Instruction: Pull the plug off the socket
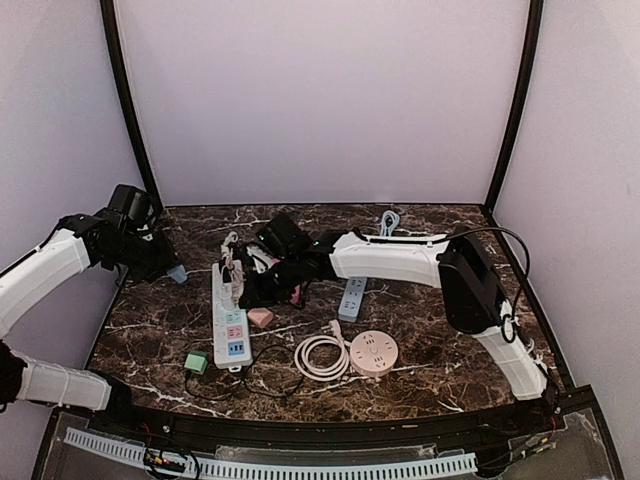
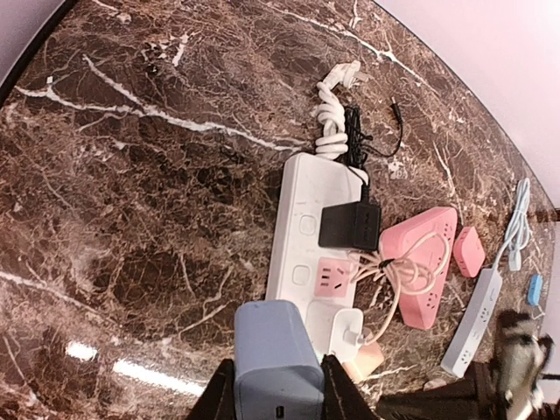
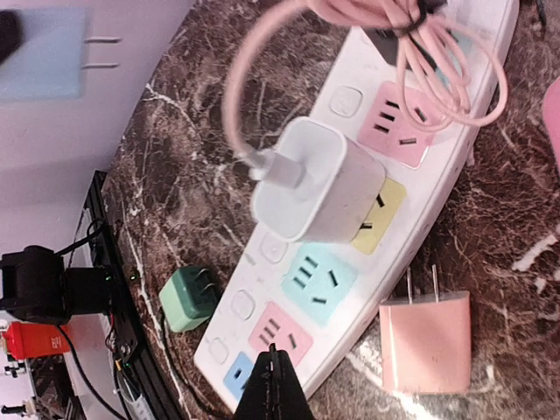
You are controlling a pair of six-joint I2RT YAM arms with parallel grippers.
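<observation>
plug [image 2: 273,350], blue-grey, sits clamped in the left tool [image 2: 273,389], held clear of the white power strip [image 2: 302,210] on the desk [image 2: 131,219], at ten o'clock from the strip in the top view. right tool [image 3: 273,381] hovers narrow over the strip's edge, tips pinched together on nothing. at its twelve o'clock a white charger [image 3: 324,184] sits in the yellow socket [image 3: 382,210].

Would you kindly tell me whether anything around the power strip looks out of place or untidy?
Yes: a pink adapter and a green adapter lie unplugged on the table beside the power strip, prongs exposed, and the pink cable from the white charger loops untidily across the sockets.
</observation>
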